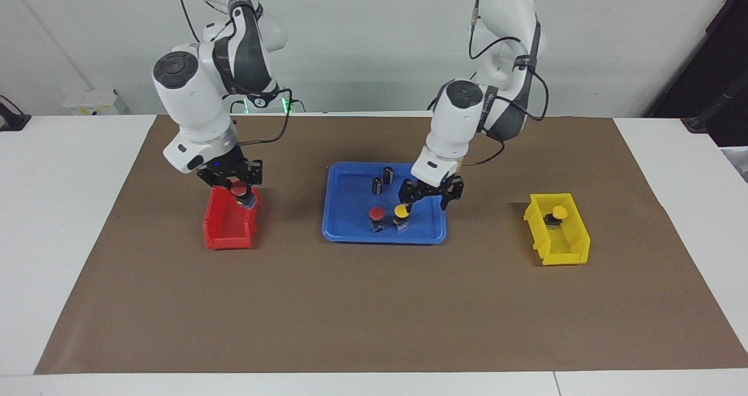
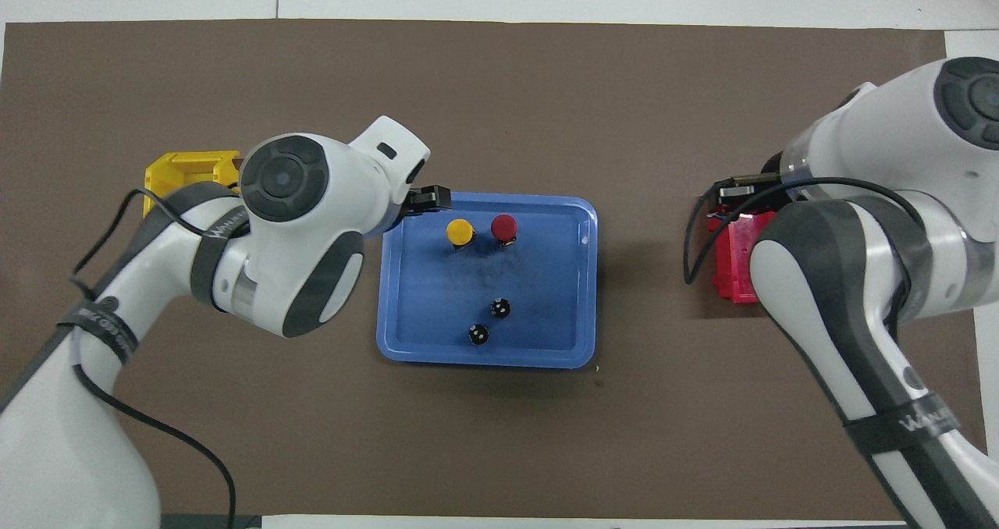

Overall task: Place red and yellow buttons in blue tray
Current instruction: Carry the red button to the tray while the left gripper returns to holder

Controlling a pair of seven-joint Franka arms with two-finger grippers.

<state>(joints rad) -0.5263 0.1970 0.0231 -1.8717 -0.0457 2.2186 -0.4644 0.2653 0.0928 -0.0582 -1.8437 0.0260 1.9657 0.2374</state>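
While right gripper [image 1: 238,190] clamps red button [image 1: 238,189] over red bin [image 1: 225,232], left gripper [image 1: 430,200] hangs spread over blue tray [image 1: 350,232].

A brown paper sheet [image 1: 374,302] covers most of the white table [image 1: 58,221]. A small deep red bin [image 1: 225,229] stands on it toward the right arm's end and a small deep yellow bin [image 1: 570,250] toward the left arm's end, well apart. Between them stand two small dark cylinders with silvery bands [image 1: 383,180], upright and just beside each other, one slightly nearer the robots; whether they touch is hard to tell
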